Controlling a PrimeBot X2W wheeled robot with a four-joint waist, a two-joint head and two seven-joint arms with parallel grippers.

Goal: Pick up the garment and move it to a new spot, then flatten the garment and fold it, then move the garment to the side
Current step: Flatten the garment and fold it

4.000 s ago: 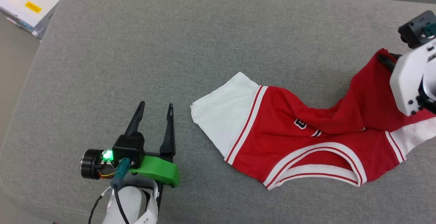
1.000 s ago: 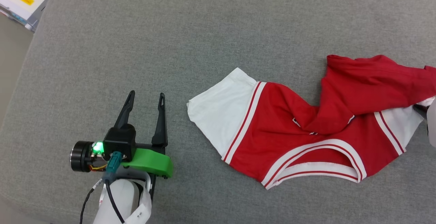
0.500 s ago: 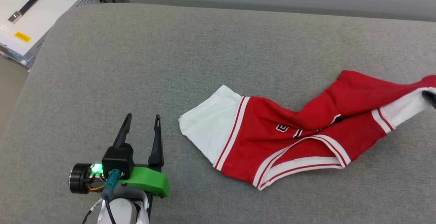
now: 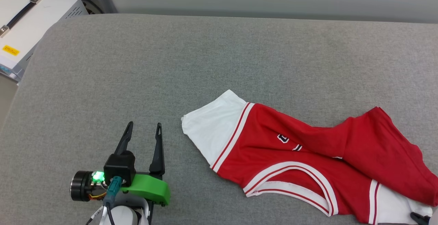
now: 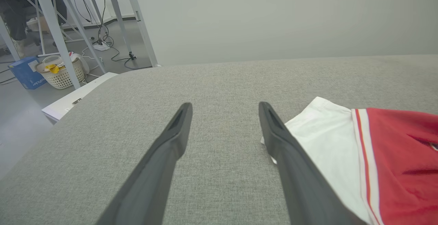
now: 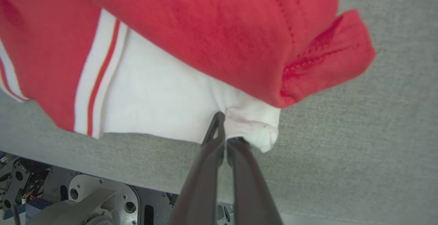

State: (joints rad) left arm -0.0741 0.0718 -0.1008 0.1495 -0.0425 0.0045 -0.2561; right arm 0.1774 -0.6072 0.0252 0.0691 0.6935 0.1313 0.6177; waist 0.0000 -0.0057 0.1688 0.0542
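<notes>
Right wrist view — right gripper [image 6: 226, 136] clamps the soft rumpled garment [image 6: 205, 29]; left gripper [image 4: 144, 125] gapes wide.

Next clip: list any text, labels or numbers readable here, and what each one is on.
Nothing can be quoted in full.
Chest lettering on the garment: dark, white-outlined, mostly folded under; only fragments show, unreadable.
Yellow label on the white case: too small to read.
Print on the blue box, left wrist view: blurred.
</notes>
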